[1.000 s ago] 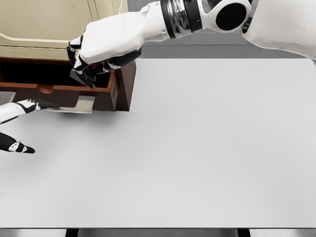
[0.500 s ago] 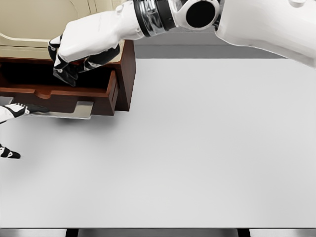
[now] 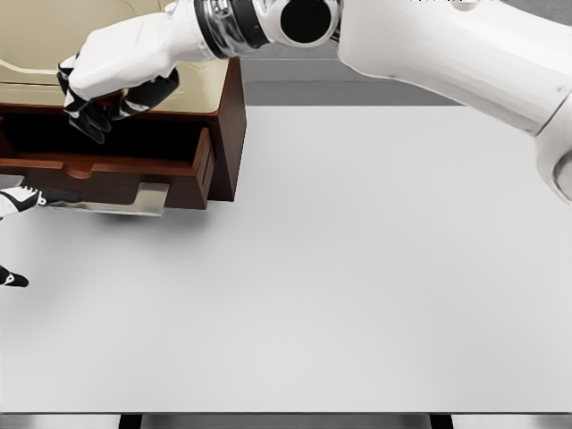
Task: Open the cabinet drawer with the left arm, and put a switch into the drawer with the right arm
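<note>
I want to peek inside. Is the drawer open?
Open. The drawer sticks out from the cabinet, dark inside, with the right hand above it.

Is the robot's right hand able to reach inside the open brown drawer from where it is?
Probably yes. The right hand hangs right above the open brown wooden drawer, whose dark inside is uncovered, and nothing sits between them.

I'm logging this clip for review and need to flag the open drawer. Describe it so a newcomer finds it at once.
Start at the grey table and go to its far left corner, where a dark reddish-brown cabinet stands. The drawer juts from its front toward the camera, below the right hand. Its dark hollow interior and brown front panel set it apart from the cream cabinet top.
</note>
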